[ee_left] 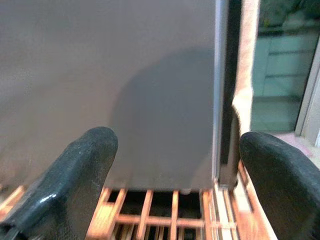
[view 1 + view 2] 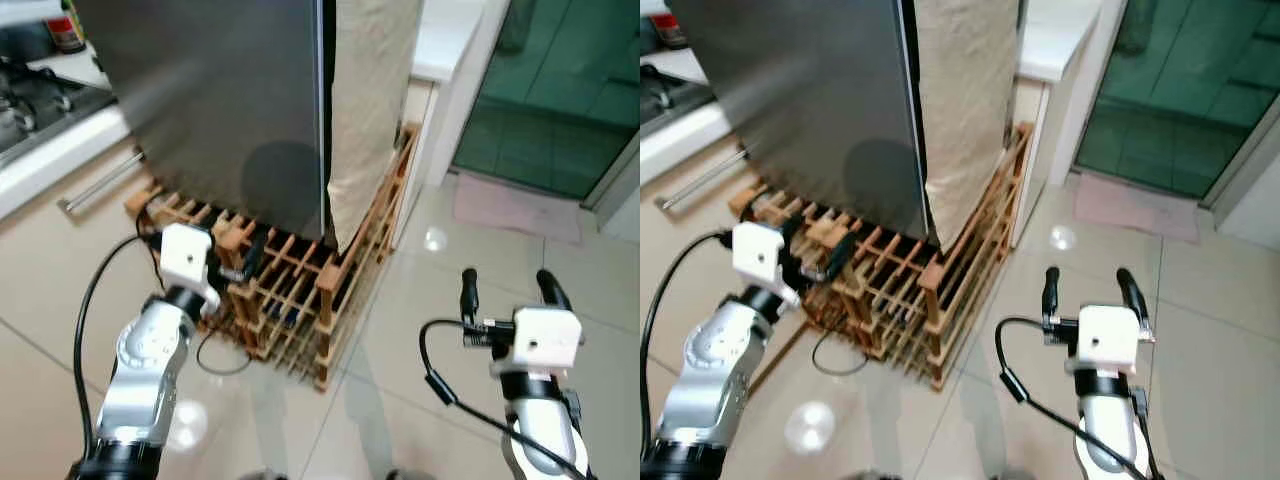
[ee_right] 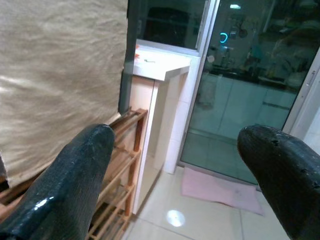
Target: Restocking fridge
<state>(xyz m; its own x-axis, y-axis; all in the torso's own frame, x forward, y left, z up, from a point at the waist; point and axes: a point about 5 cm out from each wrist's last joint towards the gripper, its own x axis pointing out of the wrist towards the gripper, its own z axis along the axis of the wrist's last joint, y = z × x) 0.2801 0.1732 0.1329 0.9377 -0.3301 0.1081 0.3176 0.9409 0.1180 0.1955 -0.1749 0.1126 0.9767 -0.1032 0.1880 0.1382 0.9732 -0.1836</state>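
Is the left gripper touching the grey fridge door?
Apart. In the left wrist view both fingers end short of the fridge door, and the wooden rack shows between them. The left gripper is open.

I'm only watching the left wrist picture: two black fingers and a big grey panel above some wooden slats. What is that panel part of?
Observer: It is the door of a fridge, shut, standing on a wooden rack. The left gripper is open, low down in front of the door near the rack's top.
Operator: What is the pale strip beside the door?
Observer: A beige cloth hanging down the fridge's side.
Operator: Where is the other arm?
Observer: The right gripper is open over the bare floor tiles, to the right of the rack, holding nothing.
Operator: Anything left of the fridge?
Observer: A white kitchen counter with a stove on it.
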